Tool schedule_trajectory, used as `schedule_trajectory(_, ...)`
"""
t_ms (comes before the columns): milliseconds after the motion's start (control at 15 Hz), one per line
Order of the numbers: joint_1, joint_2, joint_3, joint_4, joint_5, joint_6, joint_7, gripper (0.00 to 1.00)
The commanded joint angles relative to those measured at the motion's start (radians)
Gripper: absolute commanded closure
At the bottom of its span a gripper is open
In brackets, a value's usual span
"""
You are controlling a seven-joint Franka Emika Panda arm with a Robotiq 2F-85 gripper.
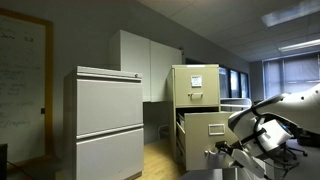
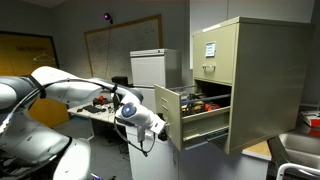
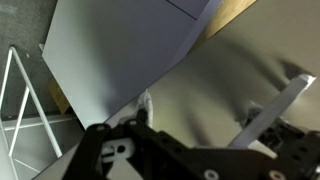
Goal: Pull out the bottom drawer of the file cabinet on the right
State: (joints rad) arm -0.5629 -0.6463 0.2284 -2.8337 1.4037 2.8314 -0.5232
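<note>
**Wrist view.** The end effector [image 3: 205,112] has its two fingers [image 3: 272,108] spread apart. Nothing is clamped between them; only plain tan sheet metal and the drawer's handle show in the gap. The fingers point at the front of the bottom drawer [image 3: 230,70], which fills the right half of the frame. Whether a fingertip touches the metal cannot be told. At upper left is a pale grey panel of the base cabinet [image 3: 120,50] under the counter, and at far left the white legs of a stand [image 3: 14,95].

**Exterior views.** In an exterior view the end effector [image 2: 162,134] sits at the near-left corner of the bottom drawer [image 2: 205,125], just beside its front. The white Panda arm [image 2: 70,90] reaches in from the left. The drawer stands well out of the file cabinet [image 2: 265,80], and dark and reddish contents [image 2: 200,101] show over its side wall; they are too small to name. Above it, the upper drawer is closed and carries a white paper sheet [image 2: 210,47].

In an exterior view the file cabinet [image 1: 196,100] stands right of the light-grey two-drawer cabinet [image 1: 105,120]. The bottom drawer [image 1: 208,132] projects toward the near side, and the arm [image 1: 270,125] enters from the lower right. A cluttered bench [image 2: 92,110] and a whiteboard [image 2: 120,45] lie far behind the arm.
</note>
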Motion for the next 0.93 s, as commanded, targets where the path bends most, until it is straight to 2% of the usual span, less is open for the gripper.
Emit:
schedule_trajectory(0, -0.004, -0.082, 0.060, 0.000, 0.194, 0.118, -0.135, 0.00)
schedule_trajectory(333, 0.082, -0.130, 0.107, 0.007, 0.515, 0.333, -0.382, 0.00)
schedule_trajectory(667, 0.155, -0.337, 0.122, 0.050, 0.801, 0.627, -0.663, 0.00)
schedule_trajectory(733, 0.224, -0.351, 0.086, 0.056, 0.832, 0.708, -0.731, 0.00)
schedule_trajectory(800, 0.132, -0.332, 0.121, 0.058, 0.892, 0.626, -0.826, 0.00)
schedule_trajectory(867, 0.192, -0.351, 0.089, 0.057, 0.926, 0.644, -0.893, 0.00)
